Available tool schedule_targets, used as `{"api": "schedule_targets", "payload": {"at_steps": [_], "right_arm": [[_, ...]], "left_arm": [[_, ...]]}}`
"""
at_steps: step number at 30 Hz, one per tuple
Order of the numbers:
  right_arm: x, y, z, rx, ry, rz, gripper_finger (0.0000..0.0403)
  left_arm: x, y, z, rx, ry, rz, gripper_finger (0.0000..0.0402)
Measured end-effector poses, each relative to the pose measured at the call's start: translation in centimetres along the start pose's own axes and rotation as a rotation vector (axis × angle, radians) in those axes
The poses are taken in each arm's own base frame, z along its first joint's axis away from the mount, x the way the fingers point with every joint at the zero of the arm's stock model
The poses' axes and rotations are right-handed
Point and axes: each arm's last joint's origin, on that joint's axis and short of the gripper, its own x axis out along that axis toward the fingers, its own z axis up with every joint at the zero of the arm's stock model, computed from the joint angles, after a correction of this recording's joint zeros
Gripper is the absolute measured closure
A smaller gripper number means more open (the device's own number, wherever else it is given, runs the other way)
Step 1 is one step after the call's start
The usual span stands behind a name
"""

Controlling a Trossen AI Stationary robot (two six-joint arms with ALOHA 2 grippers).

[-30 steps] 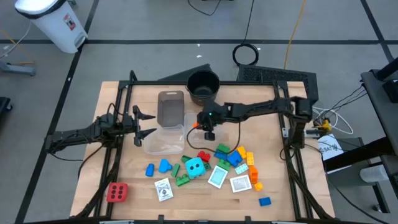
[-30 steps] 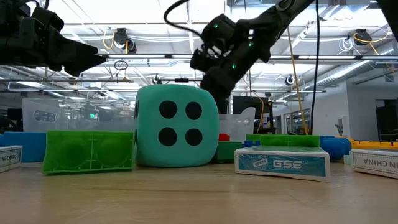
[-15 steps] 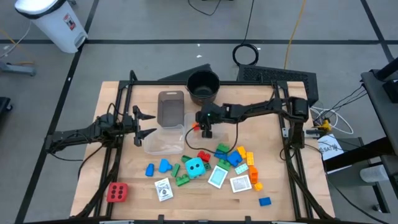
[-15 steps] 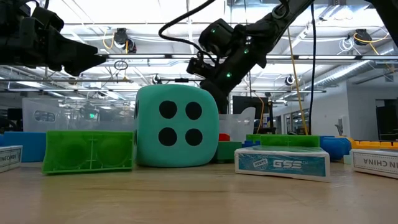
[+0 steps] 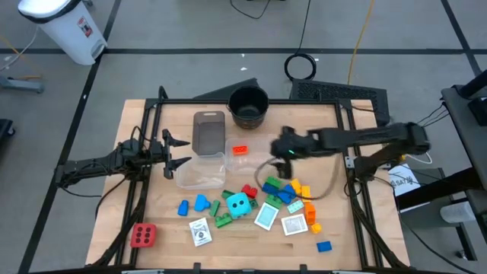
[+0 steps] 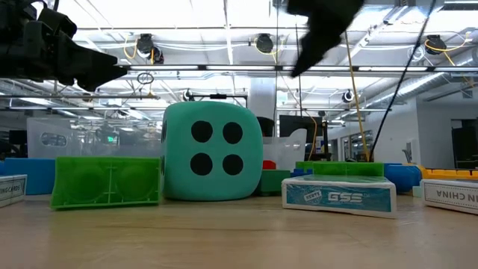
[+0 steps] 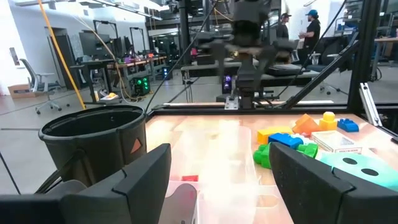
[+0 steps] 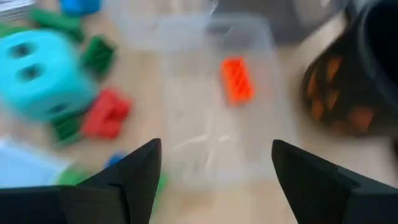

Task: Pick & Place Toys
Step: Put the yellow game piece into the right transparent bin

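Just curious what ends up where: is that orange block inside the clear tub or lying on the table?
Inside: the orange block lies on the clear tub's floor, within its walls.

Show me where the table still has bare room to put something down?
Bare wood lies left of the red dotted cube, and along the right edge beyond the lone blue block. The middle front, around the cyan cube and cards, is crowded.

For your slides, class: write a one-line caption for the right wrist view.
Open right gripper above a clear tub holding one orange block.
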Motion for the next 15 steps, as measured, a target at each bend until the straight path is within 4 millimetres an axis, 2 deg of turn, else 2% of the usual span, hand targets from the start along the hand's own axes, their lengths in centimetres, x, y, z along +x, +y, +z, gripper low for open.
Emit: {"api": "schedule_targets", "payload": {"at_steps": [3, 6, 11, 15], "right_arm": [[-2.5, 1.6, -2.2, 0.087, 0.016, 0.046, 0.0128], [-3.8, 3.3, -5.2, 0.132, 0.046, 0.062, 0.0133], [-4.4, 6.3, -10.3, 0.130, 0.100, 0.165, 0.0147], [-3.3, 7.6, -14.0, 0.211, 0.144, 0.165, 0.0160]], "left_arm": [[0.0, 0.0, 0.0, 0.000, 0.000, 0.000, 0.0128], [0.0, 0.0, 0.0, 0.000, 0.000, 0.000, 0.0128], [0.0, 0.0, 0.0, 0.000, 0.000, 0.000, 0.0128], [0.0, 0.0, 0.0, 0.000, 0.000, 0.000, 0.0128]]}}
